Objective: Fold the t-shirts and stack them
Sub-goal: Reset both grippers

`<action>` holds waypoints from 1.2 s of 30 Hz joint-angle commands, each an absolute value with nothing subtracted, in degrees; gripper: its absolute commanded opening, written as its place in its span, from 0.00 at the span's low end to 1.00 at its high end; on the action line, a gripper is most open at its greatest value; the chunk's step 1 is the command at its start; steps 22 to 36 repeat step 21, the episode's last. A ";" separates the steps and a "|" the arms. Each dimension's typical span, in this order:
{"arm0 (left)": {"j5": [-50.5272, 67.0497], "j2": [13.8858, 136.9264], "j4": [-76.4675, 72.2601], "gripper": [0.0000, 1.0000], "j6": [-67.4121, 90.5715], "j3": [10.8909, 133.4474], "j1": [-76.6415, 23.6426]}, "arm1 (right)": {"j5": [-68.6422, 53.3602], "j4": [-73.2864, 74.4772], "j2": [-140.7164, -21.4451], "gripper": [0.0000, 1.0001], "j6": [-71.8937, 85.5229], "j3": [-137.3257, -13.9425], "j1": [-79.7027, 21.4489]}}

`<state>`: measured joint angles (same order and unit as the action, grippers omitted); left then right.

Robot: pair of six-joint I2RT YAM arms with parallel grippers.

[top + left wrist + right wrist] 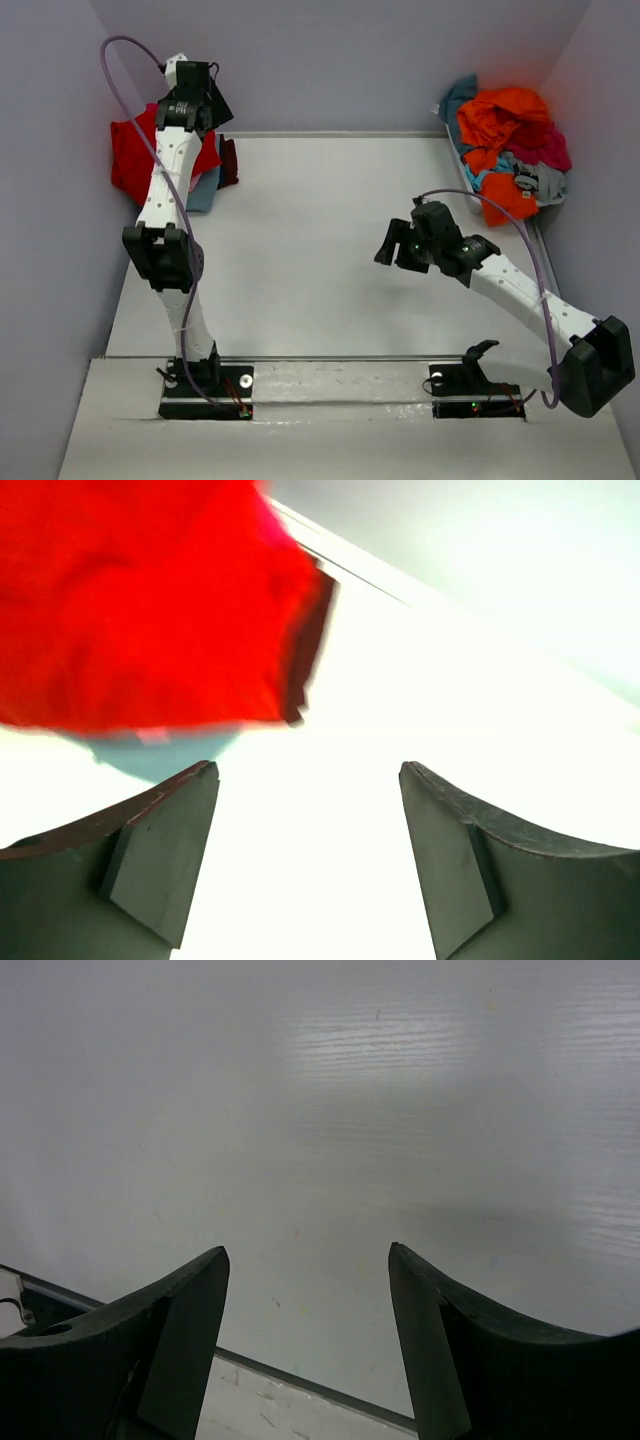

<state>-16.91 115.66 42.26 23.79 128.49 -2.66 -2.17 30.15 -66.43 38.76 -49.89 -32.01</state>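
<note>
Left gripper (308, 772): we see its fingers spread wide with nothing between them, hanging by the right edge of the stack at the far left corner.
Right gripper (305, 1255): also spread and empty, over the bare middle of the table (300, 260), well apart from any cloth.
Stack: a red shirt (128, 160) lies on top, with a grey-blue shirt (205, 192) and a maroon shirt (230, 160) showing at its edges.
Loose shirts: the heap (520, 165) sits at the far right corner, an orange shirt (500, 115) uppermost.
Step in hand: we judge that the stack is settled and the next shirt must come from the heap.
Doing it well: we would send the right gripper, being nearer, to pinch one layer of the orange shirt at a hem or shoulder and lift until it parts from the others. We would then spread it flat on the bare middle, bringing the left gripper across to take the other corner.
Long axis: the heap runs near to far along the right wall; the stack looks roughly square under the arm.
Pointing: we cannot tell which way any collar faces, crumpled as the heap is.
</note>
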 commanded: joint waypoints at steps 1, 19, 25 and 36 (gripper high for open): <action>-15.30 100.41 39.75 0.84 23.11 116.84 -8.59 | 2.55 32.25 -66.70 0.71 37.27 -55.28 -32.61; -12.74 71.19 27.68 0.84 28.04 65.83 -24.25 | 0.61 26.37 -67.15 0.80 36.12 -53.52 -32.61; -12.48 71.45 27.86 0.84 27.95 66.70 -25.56 | 1.32 25.58 -66.89 0.96 36.39 -53.26 -32.61; -12.48 71.45 27.86 0.84 27.95 66.70 -25.56 | 1.32 25.58 -66.89 0.96 36.39 -53.26 -32.61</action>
